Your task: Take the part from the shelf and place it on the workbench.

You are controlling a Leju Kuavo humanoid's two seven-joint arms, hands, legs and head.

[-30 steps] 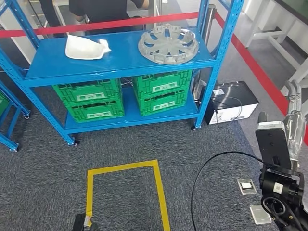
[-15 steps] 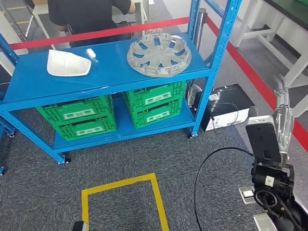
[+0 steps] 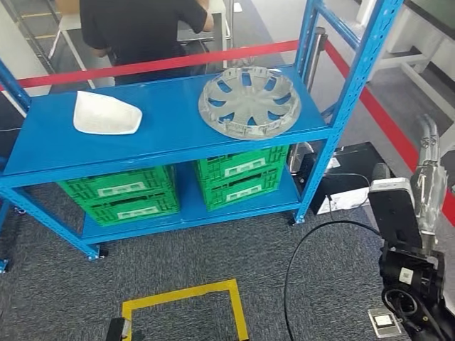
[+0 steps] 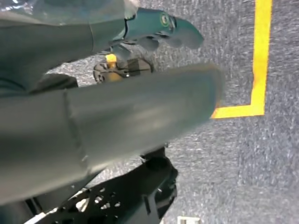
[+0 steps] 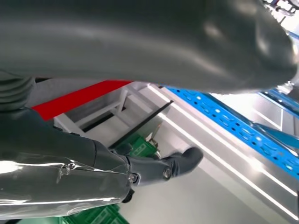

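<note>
A white curved part [image 3: 106,114] lies on the left of the blue shelf's top board [image 3: 166,131]. A round grey wheel cover [image 3: 249,101] lies on the same board at the right. My right hand [image 3: 429,169] is raised at the right edge, well to the right of the shelf post, fingers pointing up and holding nothing. In the right wrist view its thumb and fingers [image 5: 166,168] are stretched out with nothing between them. My left hand [image 4: 141,79] hangs over the grey carpet with its fingers [image 4: 166,28] extended and apart, holding nothing.
Two stacks of green crates [image 3: 123,195] [image 3: 242,177] fill the lower board. A person in black sits behind the shelf beyond a red barrier tape [image 3: 161,65]. A yellow taped square [image 3: 236,309] marks the carpet. A black cable [image 3: 301,249] and a black-and-white box [image 3: 348,181] lie right.
The whole picture has shifted as the camera moved; the shelf now sits lower and larger in view. My right hand stays raised at the right edge.
</note>
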